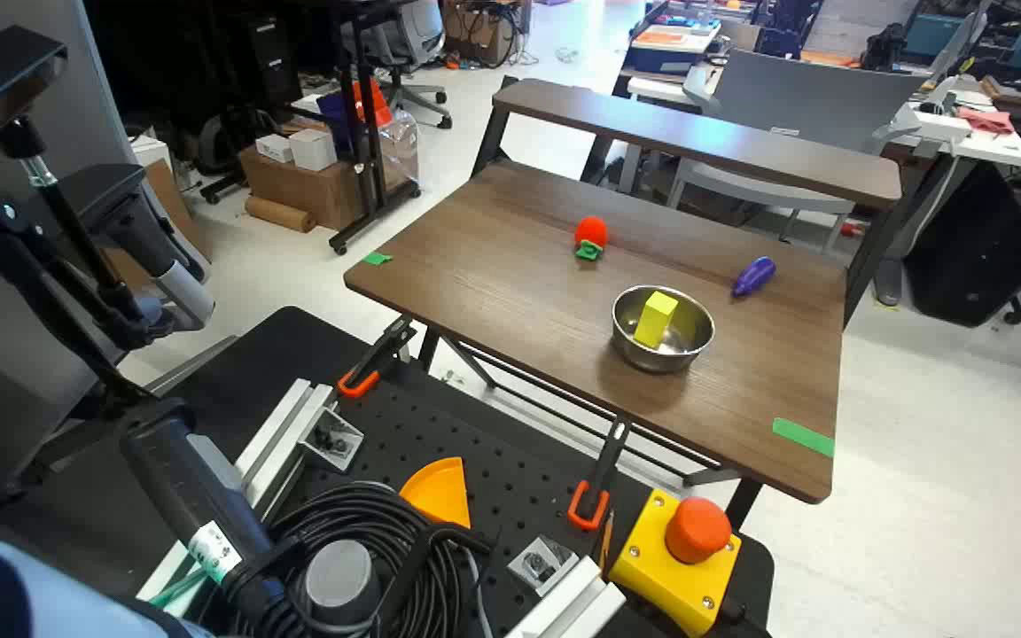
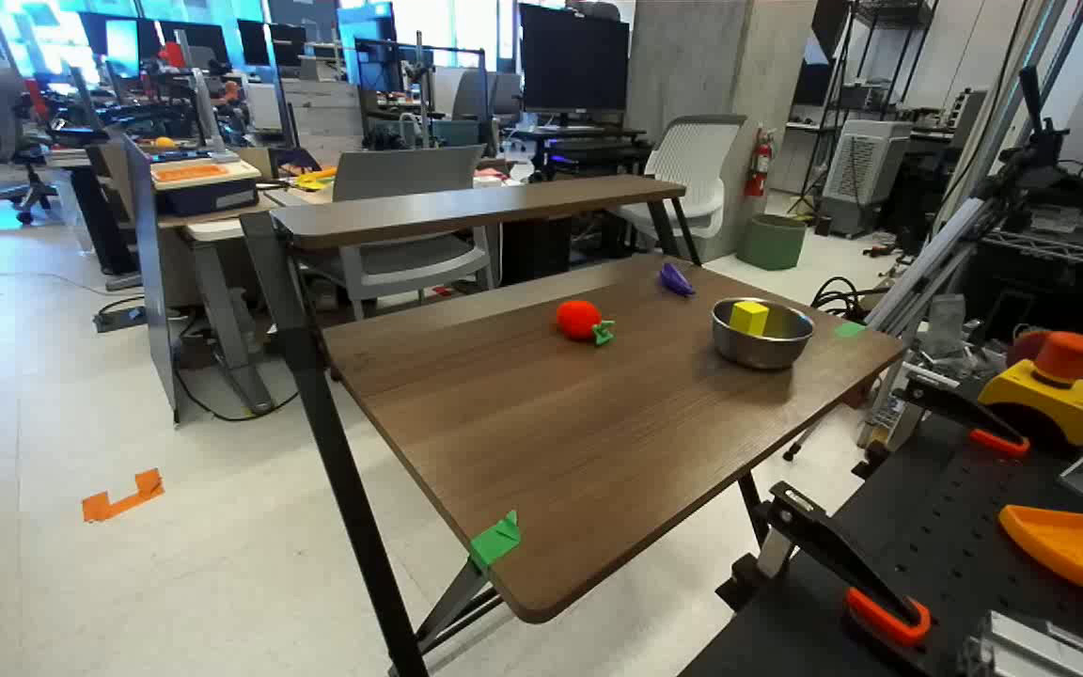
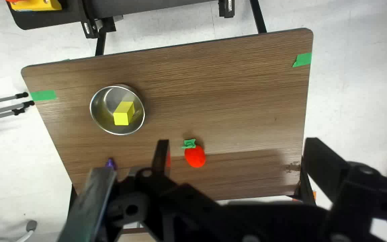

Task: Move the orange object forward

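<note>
The orange object is a small red-orange roundish item with a green top. It lies on the brown table in both exterior views [image 1: 591, 232] [image 2: 579, 320] and in the wrist view [image 3: 195, 156]. In the wrist view its green part points toward the bowl side of the table top. My gripper [image 3: 237, 141] is open, with its fingers wide apart and nothing held between them. In the wrist view the orange object appears between the fingers, nearer the left finger, and well below the gripper. The gripper does not show in either exterior view.
A metal bowl [image 1: 686, 347] holding a yellow block [image 1: 656, 319] stands on the brown table [image 1: 493, 266]. A purple item [image 1: 753, 276] lies near it. A raised shelf [image 1: 697, 133] runs along one long edge. Clamps [image 1: 597, 478] and a yellow emergency-stop box [image 1: 679, 567] sit on the black base.
</note>
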Controlling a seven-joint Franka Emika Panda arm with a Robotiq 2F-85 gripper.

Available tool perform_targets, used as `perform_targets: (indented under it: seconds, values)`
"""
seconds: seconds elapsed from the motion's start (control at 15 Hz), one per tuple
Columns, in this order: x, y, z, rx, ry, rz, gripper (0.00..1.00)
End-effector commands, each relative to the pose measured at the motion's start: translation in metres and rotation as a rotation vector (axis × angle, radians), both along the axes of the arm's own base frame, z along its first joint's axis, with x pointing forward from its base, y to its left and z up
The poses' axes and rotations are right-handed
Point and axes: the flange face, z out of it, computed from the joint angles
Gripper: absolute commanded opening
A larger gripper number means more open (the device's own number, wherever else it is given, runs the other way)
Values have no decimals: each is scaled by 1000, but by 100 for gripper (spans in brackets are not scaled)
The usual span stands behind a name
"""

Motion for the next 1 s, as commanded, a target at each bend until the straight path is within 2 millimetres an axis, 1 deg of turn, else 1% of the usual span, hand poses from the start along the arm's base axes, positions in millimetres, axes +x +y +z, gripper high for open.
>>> perform_targets:
  seconds: [0.0, 0.6, 0.67, 0.73, 0.8, 0.93]
  values:
    - [0, 0, 1, 0, 0, 0, 100]
    - [0, 0, 1, 0, 0, 0, 100]
    - [2, -2, -2, -11, -4, -2, 100]
    - [8, -8, -12, -22, 5, 8, 100]
    - [12, -12, -17, -23, 6, 16, 100]
    - [28, -25, -33, -23, -15, 44, 100]
